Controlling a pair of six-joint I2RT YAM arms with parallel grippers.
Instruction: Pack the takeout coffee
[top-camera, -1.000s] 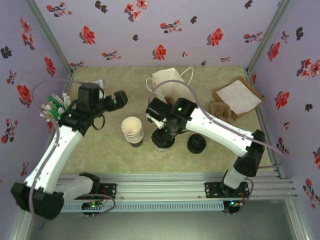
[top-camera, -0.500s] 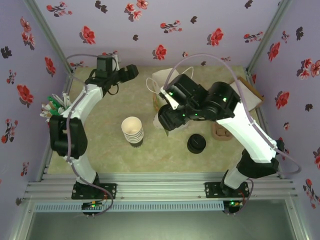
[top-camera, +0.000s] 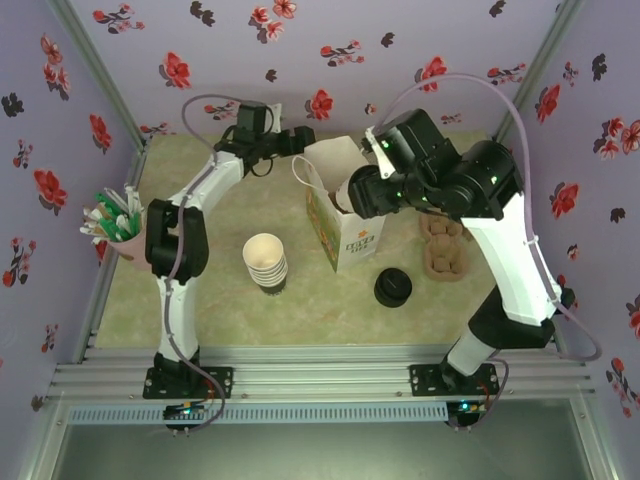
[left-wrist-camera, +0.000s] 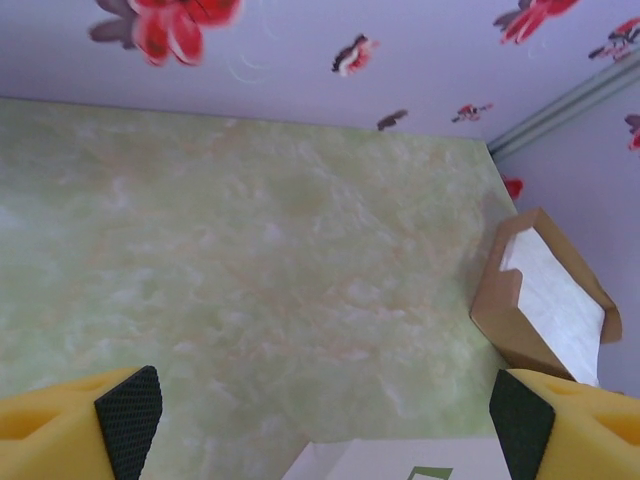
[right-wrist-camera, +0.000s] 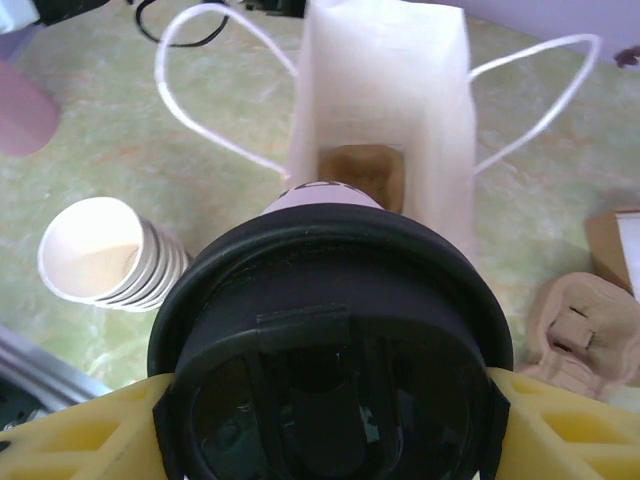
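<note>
Right wrist view: my right gripper (right-wrist-camera: 330, 420) pinches the coffee (right-wrist-camera: 330, 345), its yellow jaws pressed against the cup from the left and the right just under the black lid. The coffee takes up the lower middle of the frame, lid toward the camera, and hangs over the open mouth of the bag (right-wrist-camera: 385, 90), which stands upright in the upper middle. Whether the cup's base is below the bag's rim I cannot tell. A brown thing (right-wrist-camera: 362, 170) lies at the bottom of the bag. The cups (right-wrist-camera: 95, 255), a lidless stack, sit at the left edge, well apart from the bag, and the carrier (right-wrist-camera: 580, 325) lies at the right edge.

In the top external view my right gripper is at the centre, over the bag's mouth. My wrist hides most of the coffee there; the pale bit at the bag's rim is probably the cup's side. The lids (top-camera: 393, 288) sit to the lower right of the bag.

My left gripper (top-camera: 303, 138) is in the upper middle, near the bag's top left corner. In the left wrist view its jaws are spread wide with the bag's white edge showing between them, bare table (left-wrist-camera: 250, 250) beyond. The box (left-wrist-camera: 545, 300) sits at the right edge.
</note>
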